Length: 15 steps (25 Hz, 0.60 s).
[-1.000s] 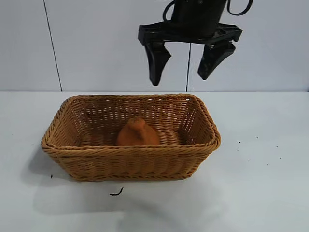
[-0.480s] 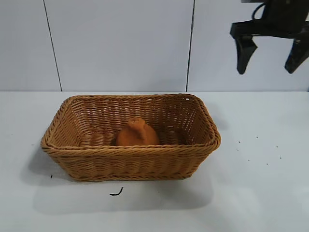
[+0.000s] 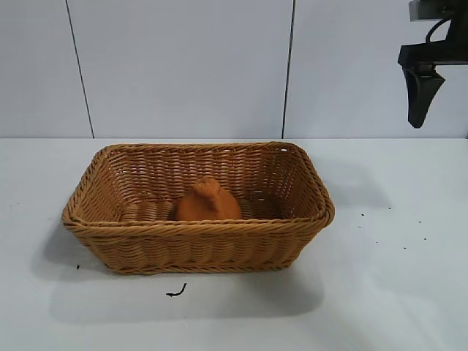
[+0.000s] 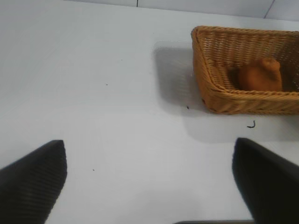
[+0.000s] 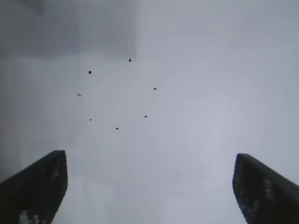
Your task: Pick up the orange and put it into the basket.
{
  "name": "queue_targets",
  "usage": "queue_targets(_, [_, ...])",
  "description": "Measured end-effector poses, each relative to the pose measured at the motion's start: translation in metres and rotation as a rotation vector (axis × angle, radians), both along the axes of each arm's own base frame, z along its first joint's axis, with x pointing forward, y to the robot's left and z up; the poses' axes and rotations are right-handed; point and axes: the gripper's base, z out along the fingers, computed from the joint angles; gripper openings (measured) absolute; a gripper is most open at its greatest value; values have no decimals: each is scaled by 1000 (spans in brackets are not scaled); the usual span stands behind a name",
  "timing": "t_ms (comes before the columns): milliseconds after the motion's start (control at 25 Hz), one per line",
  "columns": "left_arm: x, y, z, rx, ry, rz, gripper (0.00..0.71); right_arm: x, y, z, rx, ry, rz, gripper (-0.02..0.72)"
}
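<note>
Dull-orange cone-shaped orange (image 3: 208,201) sits inside golden woven wicker basket (image 3: 314,191); right gripper (image 5: 149,186) spread empty, high and well apart rightward.

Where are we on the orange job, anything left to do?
Done: the orange sits inside the basket, on its floor, with no gripper touching it. In hand: nothing; the right gripper is open and empty, high at the exterior view's right edge over bare table. The left gripper is open too, over the table beside the basket. Left: apparently only parking the arms.
</note>
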Motion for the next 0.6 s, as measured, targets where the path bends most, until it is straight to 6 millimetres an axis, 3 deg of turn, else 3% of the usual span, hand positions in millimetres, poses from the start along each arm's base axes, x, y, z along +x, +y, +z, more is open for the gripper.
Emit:
queue_targets(240, [0,0,0,0,0,0,692,-57,-1,8,9,41,0,693])
queue_targets(600, [0,0,0,0,0,0,692,-191,-3,35,44,-68,13,696])
